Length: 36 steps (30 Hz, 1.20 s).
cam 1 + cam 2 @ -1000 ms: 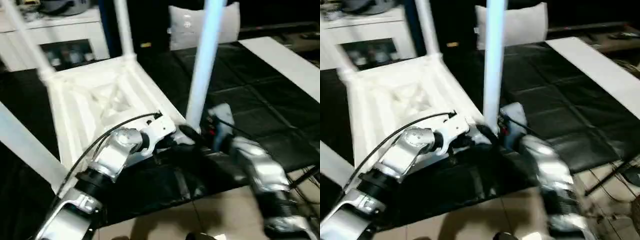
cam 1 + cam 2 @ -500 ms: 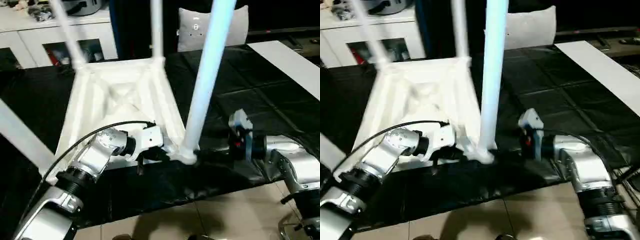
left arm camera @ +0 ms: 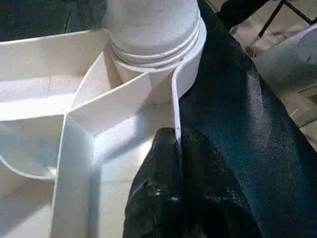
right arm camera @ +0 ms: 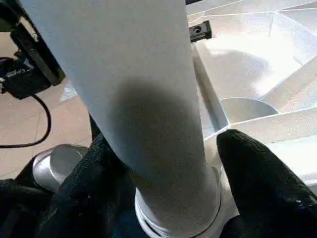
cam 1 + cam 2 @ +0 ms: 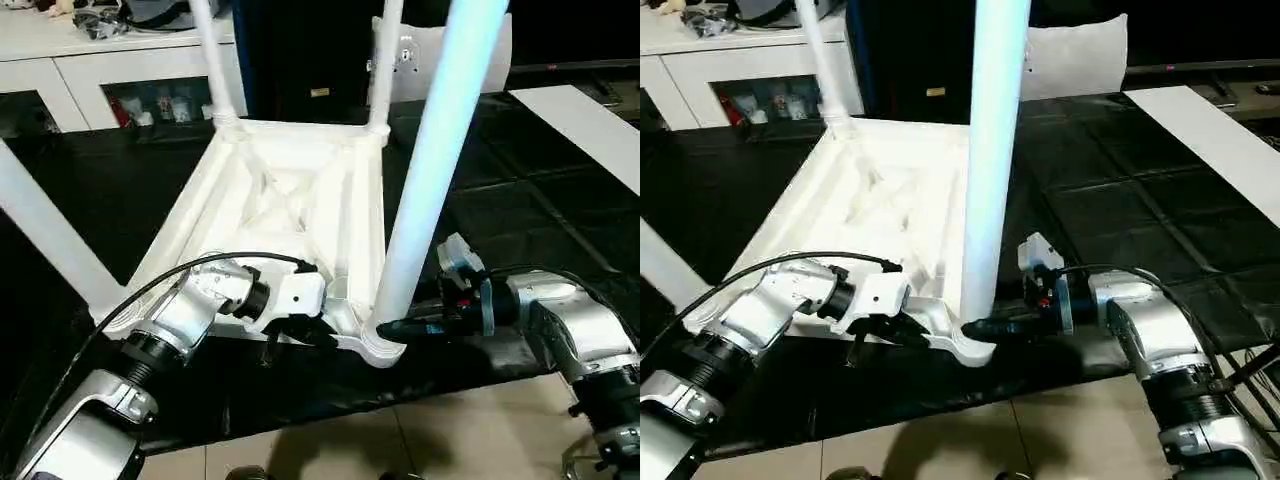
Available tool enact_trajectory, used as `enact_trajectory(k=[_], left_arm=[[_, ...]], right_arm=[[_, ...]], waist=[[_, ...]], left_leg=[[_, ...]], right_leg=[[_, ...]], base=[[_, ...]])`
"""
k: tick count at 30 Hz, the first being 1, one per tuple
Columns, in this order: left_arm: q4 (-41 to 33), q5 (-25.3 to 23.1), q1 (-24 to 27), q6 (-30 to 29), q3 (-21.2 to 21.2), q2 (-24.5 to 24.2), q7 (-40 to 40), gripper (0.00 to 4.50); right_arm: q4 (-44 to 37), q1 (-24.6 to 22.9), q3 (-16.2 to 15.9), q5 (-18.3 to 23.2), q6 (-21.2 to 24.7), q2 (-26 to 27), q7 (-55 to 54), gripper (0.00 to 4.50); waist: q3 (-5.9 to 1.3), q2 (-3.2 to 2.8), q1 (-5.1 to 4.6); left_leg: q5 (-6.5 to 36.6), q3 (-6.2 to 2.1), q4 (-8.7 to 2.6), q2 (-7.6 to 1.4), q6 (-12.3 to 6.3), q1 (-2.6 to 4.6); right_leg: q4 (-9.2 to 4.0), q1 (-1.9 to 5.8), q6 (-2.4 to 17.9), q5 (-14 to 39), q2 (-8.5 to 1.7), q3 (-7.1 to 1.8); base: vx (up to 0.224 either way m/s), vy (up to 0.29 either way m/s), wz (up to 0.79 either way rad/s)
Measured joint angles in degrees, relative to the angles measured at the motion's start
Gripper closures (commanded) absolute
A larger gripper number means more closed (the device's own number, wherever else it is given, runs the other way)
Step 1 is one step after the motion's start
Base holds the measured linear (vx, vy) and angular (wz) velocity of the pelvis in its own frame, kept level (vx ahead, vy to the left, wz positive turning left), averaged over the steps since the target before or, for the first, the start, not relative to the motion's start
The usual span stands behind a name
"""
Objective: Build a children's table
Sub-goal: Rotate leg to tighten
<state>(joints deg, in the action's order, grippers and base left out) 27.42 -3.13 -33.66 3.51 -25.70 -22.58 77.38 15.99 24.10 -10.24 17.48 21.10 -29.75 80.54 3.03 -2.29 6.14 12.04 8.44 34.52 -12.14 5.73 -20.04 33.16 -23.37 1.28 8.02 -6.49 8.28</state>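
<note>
The white table top (image 5: pixel 290 200) lies upside down on a black mat (image 5: pixel 520 200), ribbed underside facing up, with its near edge close to the mat's front border above the tiled floor (image 5: pixel 440 440). Four legs stand in the corner sockets: the nearest leg (image 5: pixel 430 170) rises from the near right socket (image 5: pixel 375 345), two thinner-looking legs (image 5: pixel 215 60) stand at the far corners, and a fourth leg (image 5: pixel 45 235) leans out at the near left. The left gripper (image 3: pixel 179 148) is pinched onto the thin side wall of the table top just beside the near right socket, one black finger on each face of the wall. The right gripper (image 4: pixel 163 158) sits at the base of the nearest leg, its two fingers (image 4: pixel 257 178) spread on either side of the tube just above the socket collar, touching or nearly touching it. Behind the mat stand a white cabinet (image 5: pixel 110 80) and a white cushion (image 5: pixel 1080 55).
</note>
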Motion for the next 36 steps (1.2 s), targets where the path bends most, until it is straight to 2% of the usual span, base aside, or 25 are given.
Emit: enact_trajectory(k=[8,15,18,22,26,29,32,34,36], left_arm=[[0.00,0.05,0.02,0.35,-0.01,-0.02,0.29,4.50],[-0.50,0.70,0.56,-0.76,0.21,-0.12,0.60,4.50],[-1.65,0.69,1.41,-3.26,1.13,-0.21,0.16,4.50],[-2.01,-0.44,1.51,-9.17,2.66,0.11,-4.27,4.50],[-1.83,-3.10,0.76,-15.92,4.59,3.64,-12.88,4.50],[-0.91,-4.61,-0.67,-22.49,6.14,7.91,-21.10,4.50],[0.42,-4.89,-1.42,-25.10,7.42,11.20,-27.24,4.50],[1.33,-5.48,-2.15,-26.03,7.86,12.71,-30.23,4.50],[2.35,-5.89,-2.97,-26.71,8.03,13.95,-32.85,4.50]], right_arm=[[-0.09,-0.06,-1.34,0.12,-0.21,0.09,0.36,2.31],[-2.99,-2.50,-0.39,0.70,1.24,1.09,-1.89,2.39],[-4.57,-3.67,0.38,0.98,2.72,2.77,-4.73,2.39],[-4.11,-3.53,2.26,-0.27,4.40,7.39,-13.99,2.39],[-2.05,-0.62,5.31,-2.93,8.65,12.97,-27.48,2.40],[1.16,2.80,8.08,-5.19,10.38,18.41,-40.09,2.40],[4.86,5.66,9.62,-6.55,9.53,21.91,-48.52,2.40],[7.35,7.15,9.77,-7.36,7.37,23.15,-52.08,2.40],[9.68,7.75,10.25,-8.29,4.12,24.39,-54.32,2.40]], waist=[[-0.01,0.02,0.13],[-0.07,0.07,0.12],[-0.16,0.04,-0.25],[-0.23,0.01,-1.81],[-0.18,0.09,-5.06],[-0.18,0.06,-7.65],[-0.20,-0.03,-9.64],[-0.20,0.00,-10.57],[-0.20,0.00,-10.68]], left_leg=[[-0.01,0.01,0.00,0.00,-0.02,0.00],[0.00,0.07,0.00,0.00,-0.01,0.06],[0.01,0.12,0.00,-0.01,0.02,0.13],[-0.06,0.13,0.00,0.10,0.17,0.34],[-0.09,0.03,0.21,0.19,0.21,0.54],[-0.08,-0.49,0.49,0.12,0.21,0.13],[-0.07,-1.27,0.47,-0.04,0.19,-0.28],[-0.06,-1.49,0.48,0.08,0.17,-0.44],[-0.03,-1.42,0.48,0.20,0.12,-0.52]], right_leg=[[0.00,0.00,-0.04,0.03,0.00,-0.01],[0.03,0.00,-0.04,0.03,0.00,-0.07],[0.06,0.00,-0.04,0.02,0.01,-0.13],[0.09,0.06,-0.01,0.00,0.10,-0.27],[-0.20,0.28,-0.01,0.00,0.10,0.05],[-0.89,0.31,-0.02,0.00,0.06,0.89],[-2.15,0.70,-0.02,0.00,0.04,2.07],[-2.32,0.72,-0.02,0.00,0.01,2.03],[-2.31,0.69,-0.02,-0.01,-0.04,1.94]], base=[[0.000,0.000,0.00],[0.000,0.000,0.00],[0.000,0.000,0.00],[0.000,0.000,0.00],[0.000,0.000,0.00],[0.000,0.000,0.00],[0.000,0.000,0.00],[0.000,0.000,0.00],[0.000,0.000,0.00]])
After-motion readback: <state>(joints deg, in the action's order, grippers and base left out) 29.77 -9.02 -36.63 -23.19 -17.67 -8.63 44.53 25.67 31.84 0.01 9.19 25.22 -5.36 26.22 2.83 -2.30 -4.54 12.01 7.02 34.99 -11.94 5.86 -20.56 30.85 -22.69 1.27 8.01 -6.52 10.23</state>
